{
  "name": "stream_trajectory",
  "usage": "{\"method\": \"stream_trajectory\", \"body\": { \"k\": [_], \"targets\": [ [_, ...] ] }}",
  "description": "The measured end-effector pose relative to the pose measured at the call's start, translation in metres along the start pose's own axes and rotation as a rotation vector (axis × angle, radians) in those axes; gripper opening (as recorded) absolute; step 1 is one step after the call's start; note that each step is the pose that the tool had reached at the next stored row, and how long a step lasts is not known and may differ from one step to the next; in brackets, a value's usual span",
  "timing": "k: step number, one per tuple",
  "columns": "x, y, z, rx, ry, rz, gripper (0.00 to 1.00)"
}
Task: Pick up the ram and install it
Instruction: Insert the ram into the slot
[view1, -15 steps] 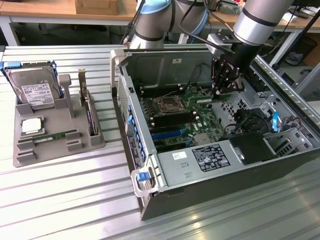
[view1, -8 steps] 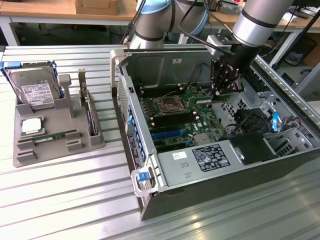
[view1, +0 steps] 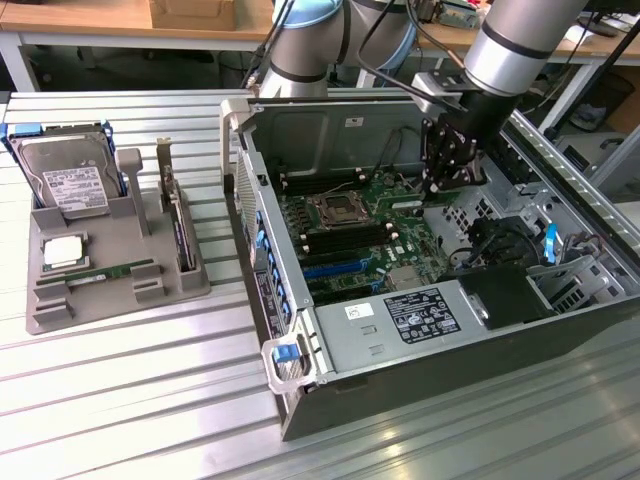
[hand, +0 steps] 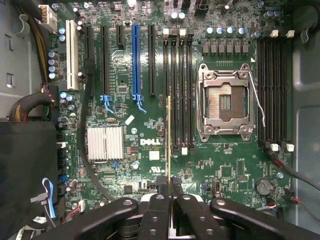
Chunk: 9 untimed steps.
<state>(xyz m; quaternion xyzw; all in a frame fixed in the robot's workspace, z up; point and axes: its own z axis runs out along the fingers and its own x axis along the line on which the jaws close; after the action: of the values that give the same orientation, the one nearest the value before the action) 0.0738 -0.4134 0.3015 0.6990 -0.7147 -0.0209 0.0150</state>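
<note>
Exterior view first: the claw (view1: 437, 186) hangs inside the open computer case (view1: 300, 330), low over the motherboard (view1: 350, 245), on the end of the grey arm (view1: 515, 45). It sits just beyond the empty processor socket (view1: 335, 210), toward the exterior view's right of it. Well away from the claw, off toward the exterior view's left, a grey holder tray (view1: 60, 300) stands on the ribbed metal table (view1: 150, 400). In that tray lie a hard drive (view1: 70, 185), a square silver processor chip (view1: 62, 250), a second ram stick (view1: 110, 272) lying flat, and an expansion card (view1: 180, 235) standing on edge. A white-labelled power supply (view1: 420, 320) fills the near part of the case, on the camera's side of the claw.

Wrist view next: the claw (hand: 171, 187) is clenched on the ram (hand: 170, 140), its black fingers (hand: 157, 210) pinching the thin board from both sides. The ram is seen edge-on, a narrow line running straight out from the fingertips over the motherboard (hand: 150, 160). Its far end reaches the group of black memory slots (hand: 178, 85) beside the processor socket (hand: 224, 102); whether it touches a slot I cannot tell. A silver heatsink (hand: 105, 143) sits off to one side of the held stick, the socket to the other.
</note>
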Motion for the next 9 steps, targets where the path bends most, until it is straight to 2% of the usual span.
{"method": "stream_trajectory", "body": {
  "k": [9],
  "targets": [
    [0.0,-0.0002,0.0033,0.0,-0.0001,0.0,0.12]
  ]
}}
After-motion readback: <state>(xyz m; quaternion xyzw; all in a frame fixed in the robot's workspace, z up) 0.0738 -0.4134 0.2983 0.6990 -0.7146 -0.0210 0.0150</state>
